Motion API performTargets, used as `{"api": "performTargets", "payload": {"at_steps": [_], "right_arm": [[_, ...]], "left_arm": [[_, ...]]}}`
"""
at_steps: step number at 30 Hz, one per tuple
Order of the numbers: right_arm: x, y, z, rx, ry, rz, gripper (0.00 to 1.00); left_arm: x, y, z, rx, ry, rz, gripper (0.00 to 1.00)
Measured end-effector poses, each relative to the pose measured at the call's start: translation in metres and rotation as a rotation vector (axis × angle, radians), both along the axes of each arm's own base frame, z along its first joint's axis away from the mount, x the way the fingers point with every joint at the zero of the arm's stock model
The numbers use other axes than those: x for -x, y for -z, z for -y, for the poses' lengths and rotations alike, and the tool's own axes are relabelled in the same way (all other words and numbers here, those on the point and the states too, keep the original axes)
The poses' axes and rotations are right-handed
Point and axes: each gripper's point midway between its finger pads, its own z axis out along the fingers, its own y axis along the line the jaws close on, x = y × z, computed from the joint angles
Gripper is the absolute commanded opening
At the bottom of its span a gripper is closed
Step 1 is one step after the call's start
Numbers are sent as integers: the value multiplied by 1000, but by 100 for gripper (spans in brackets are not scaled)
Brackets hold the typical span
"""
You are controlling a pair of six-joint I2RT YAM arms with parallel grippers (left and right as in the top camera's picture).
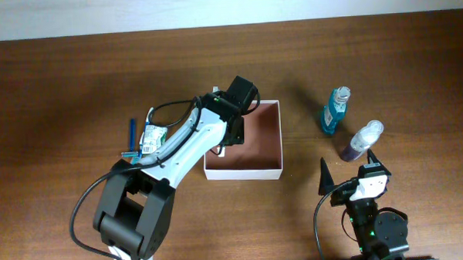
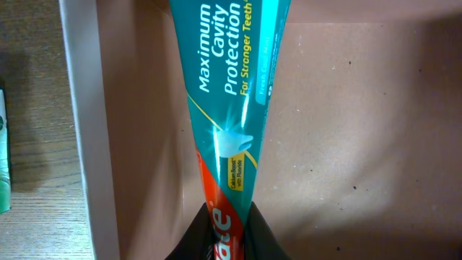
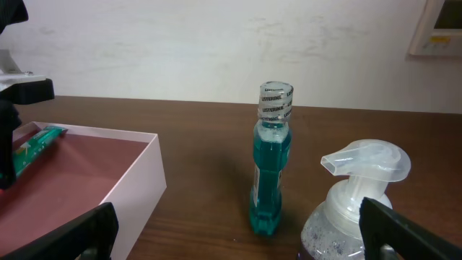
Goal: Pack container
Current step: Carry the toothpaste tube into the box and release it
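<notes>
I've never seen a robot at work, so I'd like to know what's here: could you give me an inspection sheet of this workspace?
Surface: brown wooden table, no spills seen.
Job's things: square white-walled container with a pinkish-brown inside, open; teal and red toothpaste tube held over it; teal mouthwash bottle and clear pump bottle upright on the table to its right.
Clutter: thin blue stick and white-green packet left of the container.
Grippers: left gripper shut on the tube; right gripper open, empty, near the pump bottle.
Cables: black cable looping beside the left arm.
Surroundings: pale wall behind the table.
</notes>
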Motion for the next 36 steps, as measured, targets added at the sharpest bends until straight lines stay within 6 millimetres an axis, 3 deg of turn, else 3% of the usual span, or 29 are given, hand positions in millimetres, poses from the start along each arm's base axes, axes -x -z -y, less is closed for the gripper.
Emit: {"api": "performTargets", "payload": {"at_steps": [27,29,32,36], "right_arm": [[0,0,0,0,0,0,98],[0,0,0,1,0,1,98],[0,0,0,1,0,0,98],[0,0,0,0,0,0,98]], "left_arm": [[14,3,-7,-24,3,-62,2],[14,3,-7,-24,3,-62,13],[14,3,-6,-23,3,-63,15],[15,3,-6,-21,2,-65,24]]}}
